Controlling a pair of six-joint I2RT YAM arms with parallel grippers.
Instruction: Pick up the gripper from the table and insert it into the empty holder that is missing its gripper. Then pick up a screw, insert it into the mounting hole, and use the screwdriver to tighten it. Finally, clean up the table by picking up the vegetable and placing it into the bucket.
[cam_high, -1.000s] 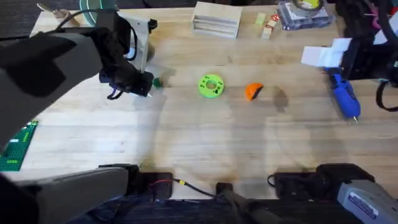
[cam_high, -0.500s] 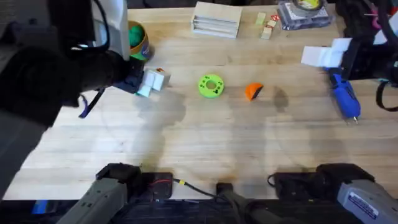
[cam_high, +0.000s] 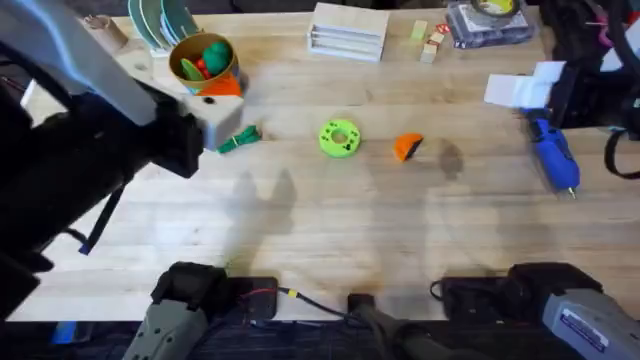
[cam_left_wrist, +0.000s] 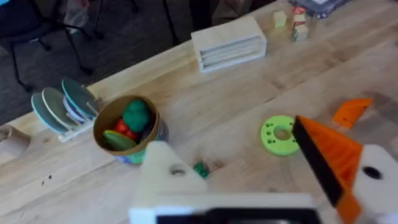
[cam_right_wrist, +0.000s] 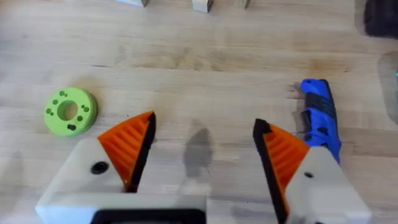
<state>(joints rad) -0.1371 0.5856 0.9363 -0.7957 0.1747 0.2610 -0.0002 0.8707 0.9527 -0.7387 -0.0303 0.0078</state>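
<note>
Overhead, your loose orange gripper (cam_high: 407, 147) lies on the bare wood just right of centre, with the lime-green disc (cam_high: 339, 138) beside it at 9 o'clock. Further toward 9 o'clock the dark green vegetable (cam_high: 239, 139) rests on the table (cam_high: 330, 230), outside the bucket (cam_high: 204, 63), which stands at 11 o'clock from it. You can see the bucket already holds a green rounded piece, something red and a flat green leaf shape. Your left gripper (cam_left_wrist: 261, 171) hangs above the vegetable with its jaws spread wide and nothing between them; one finger (cam_left_wrist: 326, 154) carries an orange pad, the other shows a bare white face. At 3 o'clock from the loose gripper lies the blue screwdriver (cam_high: 553, 156). Your right gripper (cam_right_wrist: 204, 152) is spread wide and empty, over the wood beside the screwdriver.
</note>
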